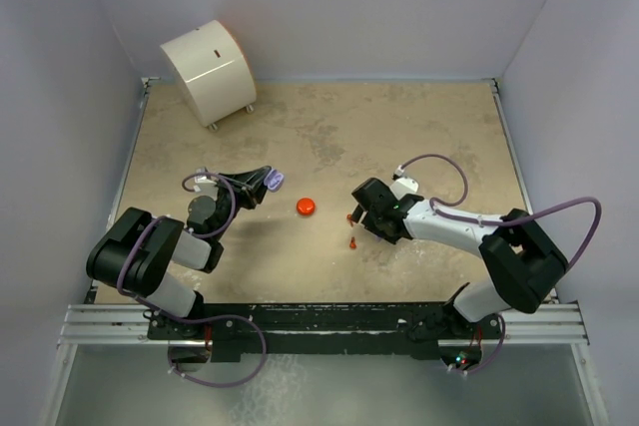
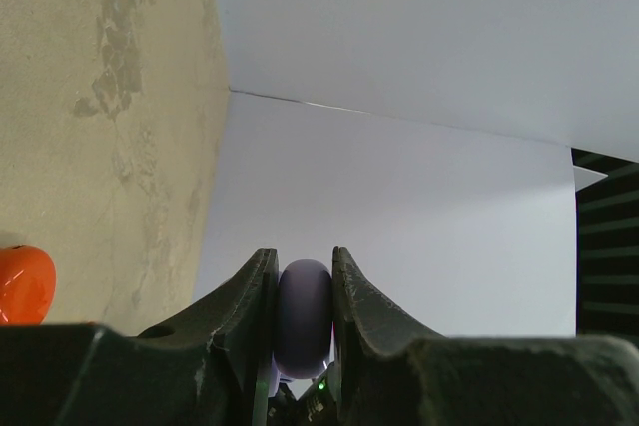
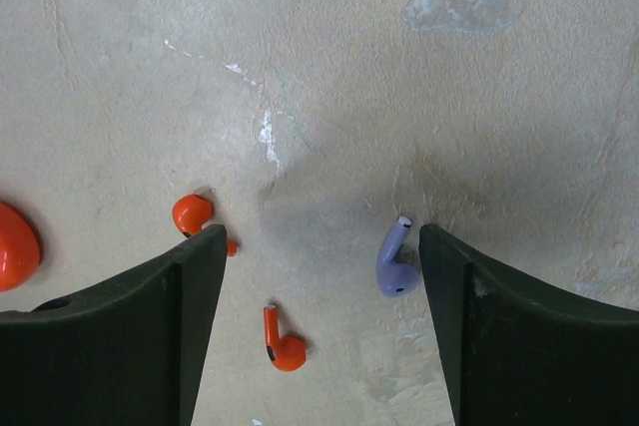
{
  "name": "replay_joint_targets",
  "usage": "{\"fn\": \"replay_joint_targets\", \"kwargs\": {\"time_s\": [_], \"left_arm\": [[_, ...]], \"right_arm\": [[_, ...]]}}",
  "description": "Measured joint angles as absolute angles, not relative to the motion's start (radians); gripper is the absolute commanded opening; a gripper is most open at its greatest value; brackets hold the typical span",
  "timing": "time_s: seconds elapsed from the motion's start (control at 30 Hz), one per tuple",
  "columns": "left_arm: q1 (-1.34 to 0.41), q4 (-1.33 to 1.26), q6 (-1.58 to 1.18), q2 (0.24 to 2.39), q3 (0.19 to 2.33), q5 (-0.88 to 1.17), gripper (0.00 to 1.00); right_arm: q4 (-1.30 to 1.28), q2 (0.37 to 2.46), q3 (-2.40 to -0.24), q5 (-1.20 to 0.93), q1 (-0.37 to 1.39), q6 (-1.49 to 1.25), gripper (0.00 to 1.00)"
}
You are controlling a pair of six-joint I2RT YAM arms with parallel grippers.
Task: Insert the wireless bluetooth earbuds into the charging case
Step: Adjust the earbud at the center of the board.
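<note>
Beige mottled worktop (image 1: pixel 329 137) was enclosed by white walls (image 1: pixel 349 7) | lilac case (image 2: pixel 305 311) was clamped in left gripper (image 2: pixel 304 256) | right gripper (image 3: pixel 319 246) was held wide above earbuds (image 3: pixel 395 264)

Orange earbud (image 3: pixel 192 214), lilac earbud (image 3: pixel 396 264) — table (image 3: pixel 399 67) mottled beige.

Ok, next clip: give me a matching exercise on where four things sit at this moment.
1 purple case
2 orange case
3 lilac earbud
4 white drum

A far left corner
B lying between fingers of the open right gripper
C clamped in the left gripper
D on the table, midway between both grippers

Pairs: 1-C, 2-D, 3-B, 4-A
</note>
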State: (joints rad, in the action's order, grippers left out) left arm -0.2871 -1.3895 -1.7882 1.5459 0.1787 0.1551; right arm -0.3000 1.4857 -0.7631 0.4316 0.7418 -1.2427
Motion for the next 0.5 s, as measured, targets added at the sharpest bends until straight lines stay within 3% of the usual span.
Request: {"fn": "replay_joint_targets", "kwargs": {"time_s": [0.5], "left_arm": [[-0.281,-1.407,-1.789,1.541,0.139,0.155,0.00]], "right_arm": [[-0.349,1.484,-0.764,0.457,0.846,-1.279,0.80]]}}
